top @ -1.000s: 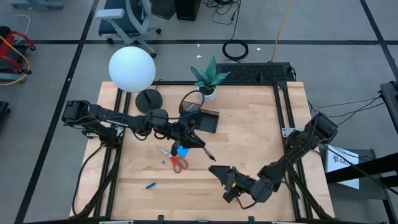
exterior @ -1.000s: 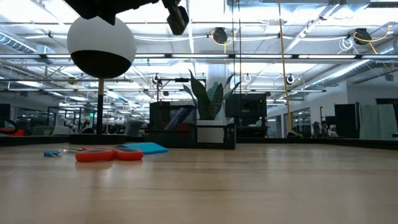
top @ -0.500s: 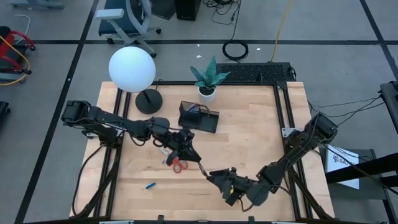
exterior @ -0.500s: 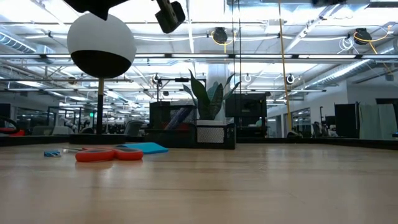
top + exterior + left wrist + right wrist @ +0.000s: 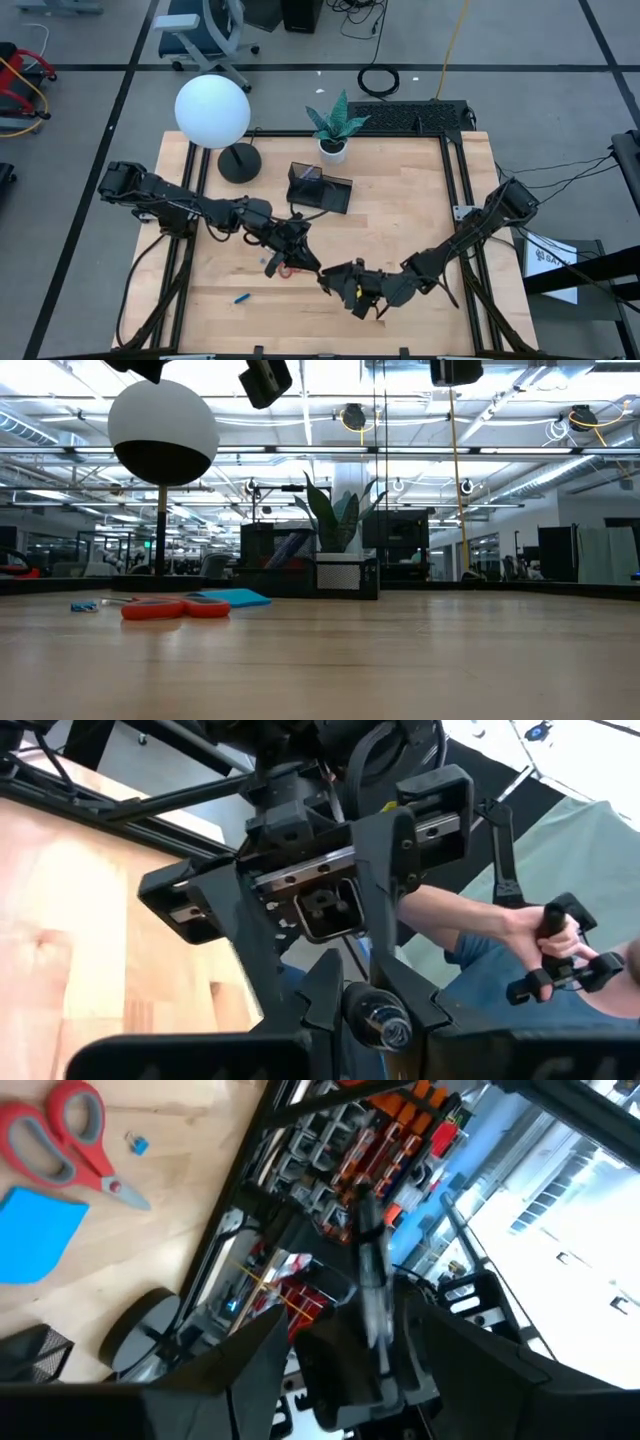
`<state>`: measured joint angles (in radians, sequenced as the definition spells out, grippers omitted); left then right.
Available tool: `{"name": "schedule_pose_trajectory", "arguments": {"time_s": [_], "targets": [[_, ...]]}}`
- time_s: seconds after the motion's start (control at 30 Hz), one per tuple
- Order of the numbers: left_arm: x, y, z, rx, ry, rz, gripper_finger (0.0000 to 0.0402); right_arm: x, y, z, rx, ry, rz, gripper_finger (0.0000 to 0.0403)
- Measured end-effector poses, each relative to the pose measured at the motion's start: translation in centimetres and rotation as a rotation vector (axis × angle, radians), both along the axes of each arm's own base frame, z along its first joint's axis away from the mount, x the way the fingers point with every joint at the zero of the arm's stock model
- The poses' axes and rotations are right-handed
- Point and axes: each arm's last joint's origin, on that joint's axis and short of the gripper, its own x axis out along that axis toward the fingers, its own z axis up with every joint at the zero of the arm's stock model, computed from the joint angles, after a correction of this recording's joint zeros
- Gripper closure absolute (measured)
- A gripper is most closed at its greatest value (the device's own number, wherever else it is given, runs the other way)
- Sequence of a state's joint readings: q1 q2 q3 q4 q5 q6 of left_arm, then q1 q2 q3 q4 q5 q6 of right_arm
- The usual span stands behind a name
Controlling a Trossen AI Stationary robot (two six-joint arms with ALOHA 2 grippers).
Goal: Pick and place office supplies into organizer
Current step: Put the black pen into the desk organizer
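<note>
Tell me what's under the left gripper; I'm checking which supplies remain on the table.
Below the left gripper, shut on a pen, lie the red-handled scissors and a tiny blue piece. The arm covers the blue note pad from above; the low view shows it beside the scissors.

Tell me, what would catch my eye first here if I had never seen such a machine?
Probably the two dark arms meeting high over the middle of the wooden table: the left gripper holds a pen out, end-on to the open right gripper. Next, the big white globe lamp at the table's far left corner, and the red scissors lying beside a blue note pad.
</note>
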<state>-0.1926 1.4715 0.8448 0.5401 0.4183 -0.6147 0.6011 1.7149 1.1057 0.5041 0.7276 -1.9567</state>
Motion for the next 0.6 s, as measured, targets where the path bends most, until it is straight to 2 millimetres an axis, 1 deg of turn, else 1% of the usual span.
{"name": "schedule_pose_trajectory", "arguments": {"time_s": [0.13, 0.23, 0.5, 0.6], "targets": [[0.00, 0.02, 0.00, 0.004, -0.002, 0.001, 0.0359, 0.33, -0.42, -0.12, 0.008, 0.002, -0.009, 0.0187], [0.02, 0.07, 0.00, 0.006, -0.004, 0.003, 0.0359, 0.37, -0.49, -0.19, 0.007, 0.003, -0.016, 0.0207], [0.10, 0.37, 0.01, 0.009, -0.006, 0.020, 0.0359, 0.27, -0.24, -0.26, 0.027, 0.008, 0.011, 0.0303], [0.15, 0.61, 0.01, 0.009, -0.006, 0.028, 0.0359, 0.27, -0.24, -0.27, 0.027, 0.009, 0.011, 0.0333]]}}
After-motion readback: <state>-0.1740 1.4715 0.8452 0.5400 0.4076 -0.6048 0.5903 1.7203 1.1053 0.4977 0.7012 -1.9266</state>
